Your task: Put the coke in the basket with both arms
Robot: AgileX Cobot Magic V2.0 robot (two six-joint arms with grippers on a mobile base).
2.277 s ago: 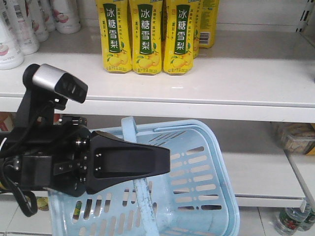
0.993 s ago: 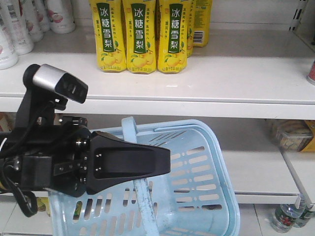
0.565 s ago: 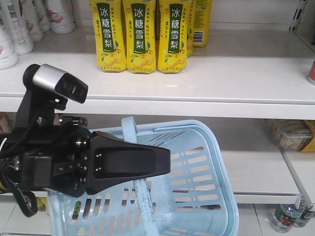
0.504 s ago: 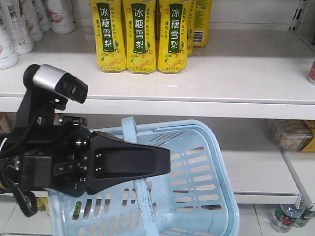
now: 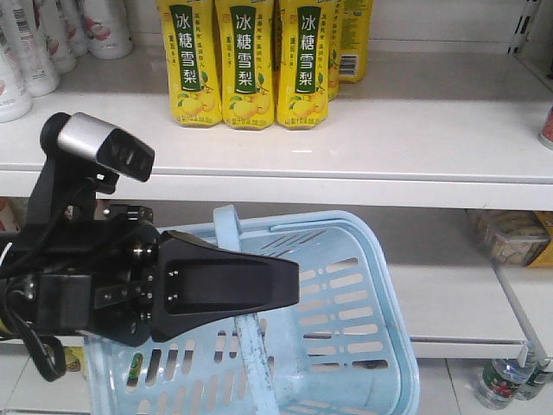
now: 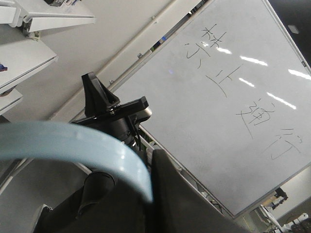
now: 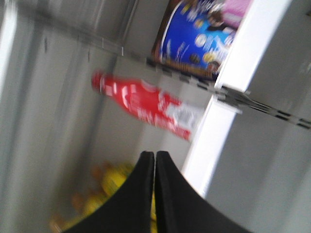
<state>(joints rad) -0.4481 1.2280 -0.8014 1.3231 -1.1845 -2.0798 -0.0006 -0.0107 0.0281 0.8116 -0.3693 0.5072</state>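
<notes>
Left pincer: my left pincer (image 5: pixel 278 287) is clenched, as far as I can judge, on the swinging handle (image 6: pixel 73 143) of the pale blue slotted plastic shopping basket (image 5: pixel 384 259), which hangs tilted in front of the shelves.
Right pincer: my right pincer (image 7: pixel 154 156) has its two black fingers pressed together with nothing between them.
Just changed: against the oldest front view, the yellow bottles (image 5: pixel 242 60) now sit further left and a red sliver (image 5: pixel 546 128) shows at the right edge of the white shelf (image 5: pixel 415 138). In the last second the front view has hardly shifted, but my right pincer is moving.
Meaning: I judge I am still lining up with the coke. The grasp is not yet begun, and my right fingers must open first.
Coke: the red plastic bottle with a white label (image 7: pixel 146 104) stands on a shelf ahead of my right pincer, well apart from it. The basket has no coke in it.
Writing: the yellow bottles read 冰糖雪梨 in white on dark green. The whiteboard (image 6: pixel 233 107) carries handwritten Chinese that I cannot read surely. The coke label is too blurred to read.
</notes>
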